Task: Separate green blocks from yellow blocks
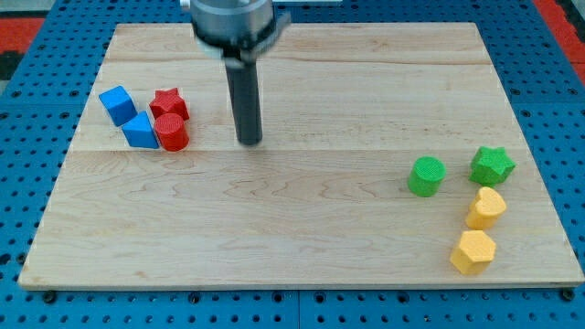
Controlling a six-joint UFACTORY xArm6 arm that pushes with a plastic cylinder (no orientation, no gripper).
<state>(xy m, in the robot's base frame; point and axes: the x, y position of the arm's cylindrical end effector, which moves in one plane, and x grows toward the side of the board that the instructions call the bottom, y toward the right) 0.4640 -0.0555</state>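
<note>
Tip (249,142) right of red cylinder (171,133), far from green cylinder (426,175), yellow blocks (485,208); no claw visible.

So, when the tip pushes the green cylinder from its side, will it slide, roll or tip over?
The green cylinder stands on its flat end and looks squat, so it would probably slide rather than roll or tip. Its round wall may let it slip sideways off my tip if the push is off-centre. It looks small and rigid, so likely light.
</note>
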